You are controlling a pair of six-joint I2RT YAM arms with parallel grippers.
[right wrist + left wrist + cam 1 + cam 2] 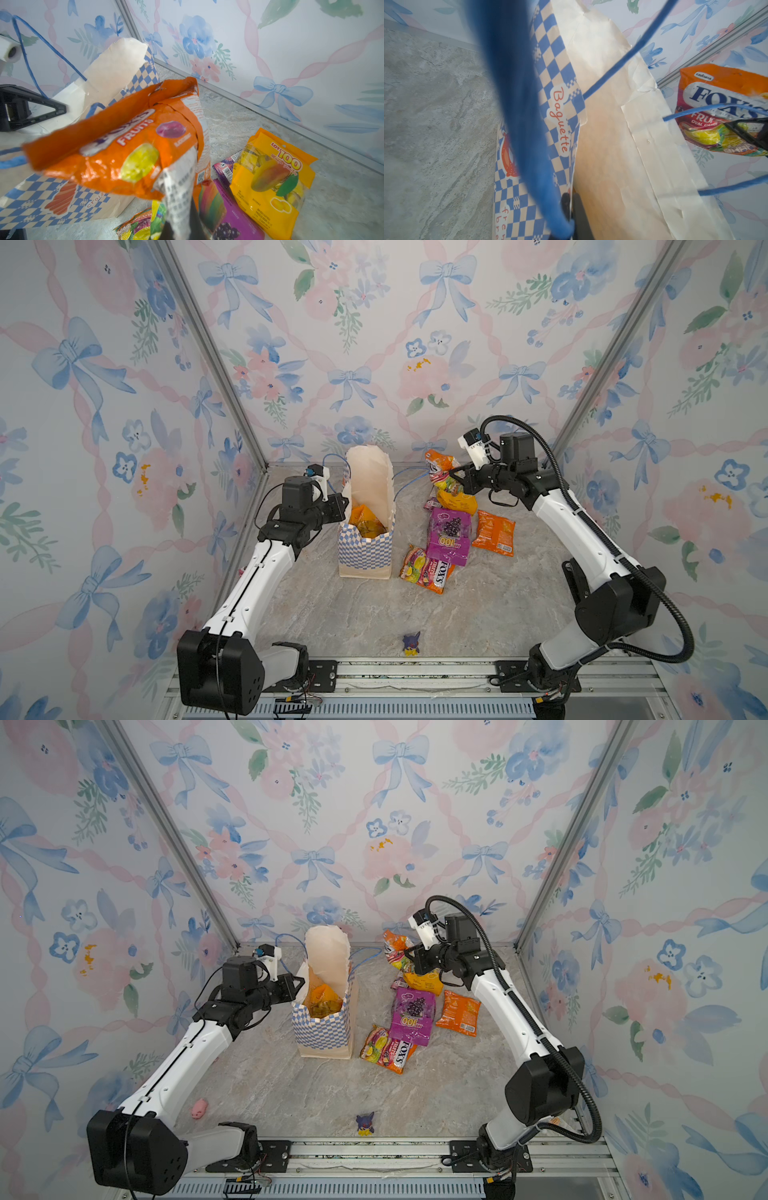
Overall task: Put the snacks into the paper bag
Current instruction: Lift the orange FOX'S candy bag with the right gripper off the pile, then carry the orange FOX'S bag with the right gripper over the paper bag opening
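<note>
1. While the little purple figurine (411, 644) is sitting idle by the front rail, all the action is happening further back.
2. Moving in, loose snacks are lying on the table to the right of the paper bag (365, 558). A flat FOX'S packet (426, 572) is lying just beside its base, a purple packet (451, 535) is touching that one, and an orange packet (494, 533) is resting further right.
3. The bag is standing upright with its mouth open, and the orange wrappers (365, 524) are showing down inside it.
4. At the bag's left wall, the left gripper (341, 506) is pinching the paper tight near the rim, bracing the mouth open.
5. Further back, the right gripper (459, 480) is clamping the lifted FOX'S packet (128, 145), dangling it in the air to the right of the bag, above a yellow mango packet (270, 176).
6. To land this one cleanly, I'd say the carry needs to go across above the tall back flap. It also needs to stay clear of the blue cord handle (409, 477) looping out on that side. Then the packet wants lowering narrow end first over the opening, with the left hold staying firm so the bag isn't tipping.
</note>
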